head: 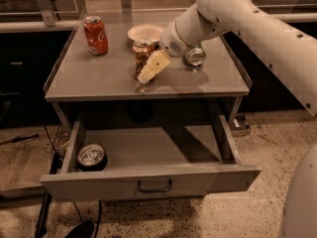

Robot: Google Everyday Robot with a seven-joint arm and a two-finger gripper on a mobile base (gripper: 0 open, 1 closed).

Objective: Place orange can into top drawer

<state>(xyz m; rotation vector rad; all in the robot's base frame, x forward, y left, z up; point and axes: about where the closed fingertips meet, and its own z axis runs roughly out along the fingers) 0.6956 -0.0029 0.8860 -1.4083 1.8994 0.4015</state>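
Hovering low over table (94,81), your gripper (148,72) sits just in front of orange can (142,50), which stands upright mid-tabletop. Clenched or released: cannot tell. Top drawer (208,178) open below, dark can (91,156) in left front corner.

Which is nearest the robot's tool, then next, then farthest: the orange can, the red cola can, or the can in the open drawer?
The tool sits at the tabletop's middle.
1. orange can: right beside the tool.
2. red cola can: tabletop's back-left corner.
3. silver-topped can: down in the top drawer, its front-left corner.
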